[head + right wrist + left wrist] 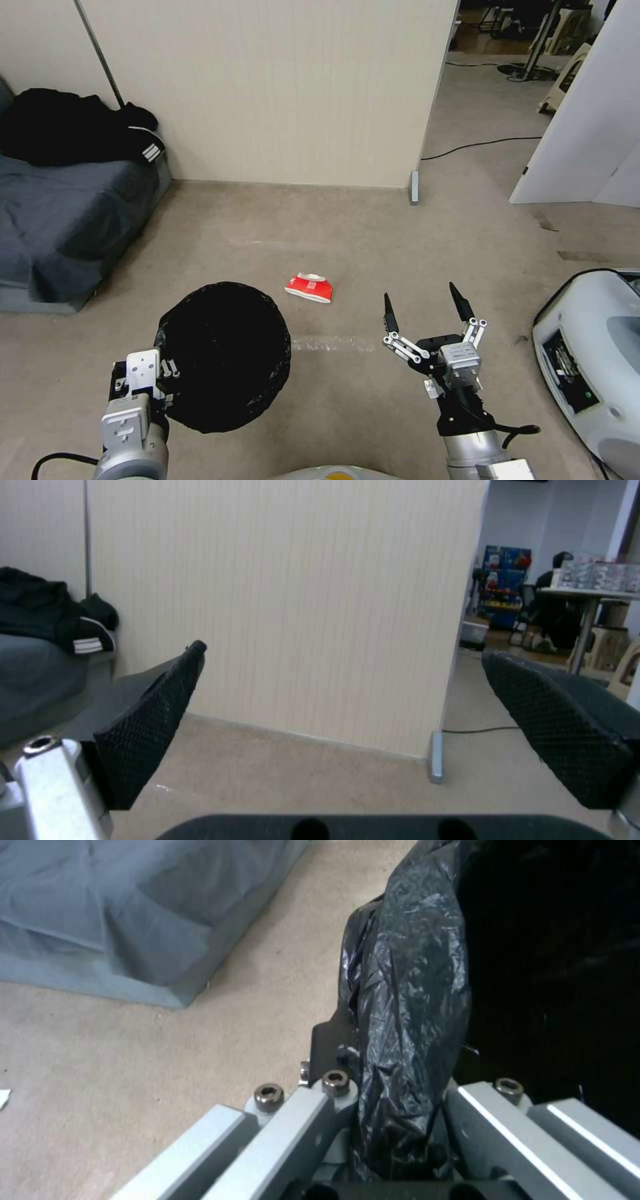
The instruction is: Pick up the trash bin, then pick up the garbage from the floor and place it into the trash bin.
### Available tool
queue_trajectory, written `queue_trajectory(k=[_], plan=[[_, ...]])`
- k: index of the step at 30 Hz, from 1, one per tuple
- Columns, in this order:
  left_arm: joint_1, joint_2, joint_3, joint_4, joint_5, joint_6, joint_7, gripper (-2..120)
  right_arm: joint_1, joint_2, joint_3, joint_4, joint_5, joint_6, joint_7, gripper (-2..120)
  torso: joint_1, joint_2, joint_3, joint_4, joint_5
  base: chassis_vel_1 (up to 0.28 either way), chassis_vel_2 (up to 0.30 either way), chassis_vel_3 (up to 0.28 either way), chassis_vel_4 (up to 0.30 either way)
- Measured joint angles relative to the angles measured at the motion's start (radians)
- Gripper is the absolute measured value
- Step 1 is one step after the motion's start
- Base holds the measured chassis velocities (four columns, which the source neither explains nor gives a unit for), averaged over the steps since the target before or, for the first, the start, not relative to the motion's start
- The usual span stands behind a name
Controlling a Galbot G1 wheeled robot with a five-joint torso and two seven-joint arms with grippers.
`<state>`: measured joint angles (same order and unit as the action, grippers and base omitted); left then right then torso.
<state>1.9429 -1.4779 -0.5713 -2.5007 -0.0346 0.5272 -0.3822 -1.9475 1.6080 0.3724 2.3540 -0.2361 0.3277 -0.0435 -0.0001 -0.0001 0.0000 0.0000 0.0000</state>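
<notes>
We hold the trash bin [223,357] in our left gripper [162,379], its fingers pinched on the bag-covered rim; in the left wrist view the crinkly black liner [407,1005] is squeezed between the two metal fingers [300,1120], one outside the wall and one inside. The bin hangs off the floor to the inner side of those fingers, mouth open upward. It looks light and fairly stiff, but the plastic bag is slick and loose over the rim, so we judge the grip could slide on the film unless the hard edge beneath is caught too.

Our right gripper [425,308] hovers above the carpet with its black fingertips [150,725] spread wide and nothing between them. The red-and-white packet [309,287] lies flat on the floor ahead of those fingertips and to their inner side, well apart from them, just beyond the bin's far rim. It seems to be a soft, thin packet, possibly tissues, though we cannot read it from here. It should be light and crushable; taking it across its short width, pressing down into the carpet, seems the safest hold.
</notes>
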Motion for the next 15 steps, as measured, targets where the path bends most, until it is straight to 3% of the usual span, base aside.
queue_trajectory(k=[15], plan=[[0.000,-0.001,-0.001,0.001,0.003,-0.009,0.003,1,0.000,0.000,0.001,0.000,0.001,0.009,-0.008,100,0.000,0.000,0.000,0.0000,0.0000,-0.106,0.111,0.110,-0.110]])
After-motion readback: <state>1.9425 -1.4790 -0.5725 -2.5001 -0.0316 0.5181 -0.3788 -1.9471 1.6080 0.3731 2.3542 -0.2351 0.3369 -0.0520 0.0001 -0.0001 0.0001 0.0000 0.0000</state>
